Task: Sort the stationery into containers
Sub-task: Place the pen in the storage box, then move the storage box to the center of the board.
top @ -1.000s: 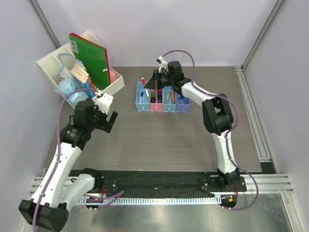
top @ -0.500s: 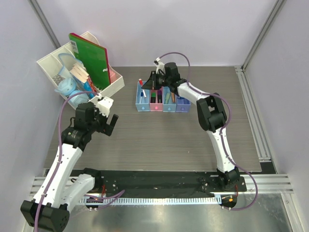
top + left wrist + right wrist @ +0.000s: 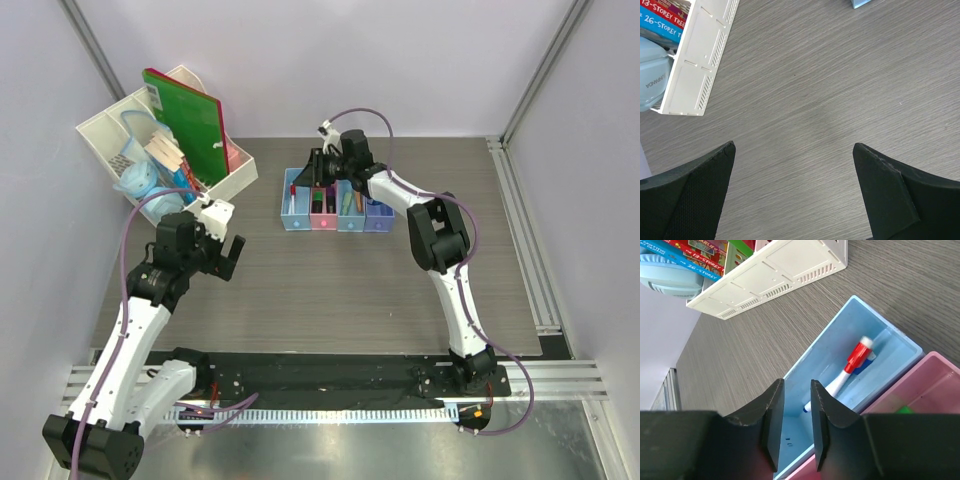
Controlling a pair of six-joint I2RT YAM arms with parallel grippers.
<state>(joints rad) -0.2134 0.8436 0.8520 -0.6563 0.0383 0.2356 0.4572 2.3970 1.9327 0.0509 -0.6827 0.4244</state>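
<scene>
— What's the room like, and the surface?
— Pale lilac walls stand on three sides, and a metal rail (image 3: 522, 240) runs along the right. The surface (image 3: 350, 290) is grey wood-grain. My bases are bolted to a black strip (image 3: 330, 372) at its near edge.
— And your grippers?
— My left gripper (image 3: 792, 190) hangs over bare grain on the left, jaws wide apart and holding nothing. The white desk organiser (image 3: 697, 65) stands just to its far left. My right gripper (image 3: 792, 420) is above the leftmost blue bin (image 3: 815, 365) of the containers (image 3: 337, 215), at the far middle. Its fingers are a narrow gap apart, with nothing between them.
— Where's the stationery?
— The red-white pen (image 3: 849, 369) lies slantwise inside that blue bin, next to the pink bin (image 3: 935, 385).
</scene>
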